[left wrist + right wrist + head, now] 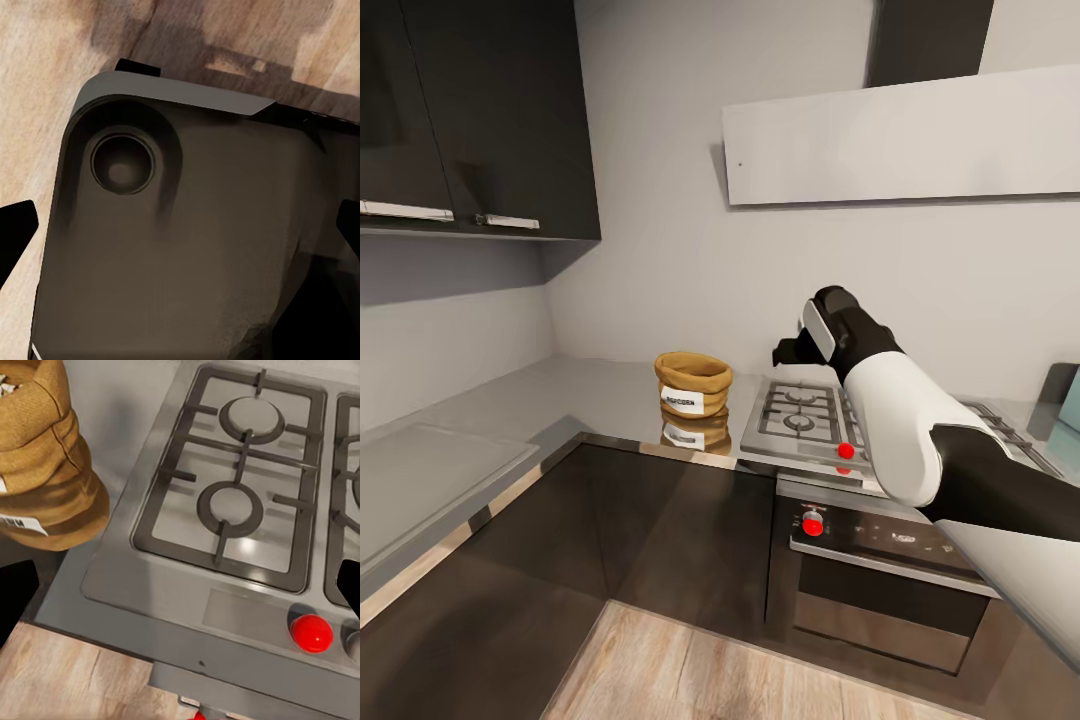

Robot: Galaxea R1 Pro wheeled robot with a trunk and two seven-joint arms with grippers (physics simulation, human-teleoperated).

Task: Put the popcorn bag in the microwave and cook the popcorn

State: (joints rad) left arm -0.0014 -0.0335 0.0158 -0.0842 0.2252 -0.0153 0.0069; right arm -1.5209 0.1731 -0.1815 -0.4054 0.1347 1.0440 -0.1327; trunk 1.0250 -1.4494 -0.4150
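Kitchen corner: grey walls, dark upper cabinets (480, 110), white hood (900, 135), wood floor (690, 670). The grey metal table (510, 410) wraps round the corner over dark cabinet fronts. The popcorn bag (693, 384) stands upright at the table's front edge, just beside the hob (805, 425), apart from it, label facing the room. A sliver of pale blue at the far right edge, past the hob, may be the microwave (1072, 398); too little of it to be sure.

Your right gripper (792, 350) hovers above the hob's back left area, near the bag but not touching it. In the right wrist view both dark fingertips (15, 596) sit at opposite edges, so the jaws are spread wide and hold nothing. The left wrist view looks down at a dark part of the robot over the floor; its jaws look spread too, empty.

Step in hand, as I judge it: reaching for the bag. Swing the right arm toward the table's corner side, centre the jaws over the rolled rim, come down straight, close on one wall of the rim. It's soft cloth, so grip low enough that it won't fold out. Keep clear of the grates.

Counts: one bag, one hob, two burners on the near grate (240, 472), more on the next grate, one red knob (846, 450) on the hob's front, one more red knob on the oven (880, 560) below.
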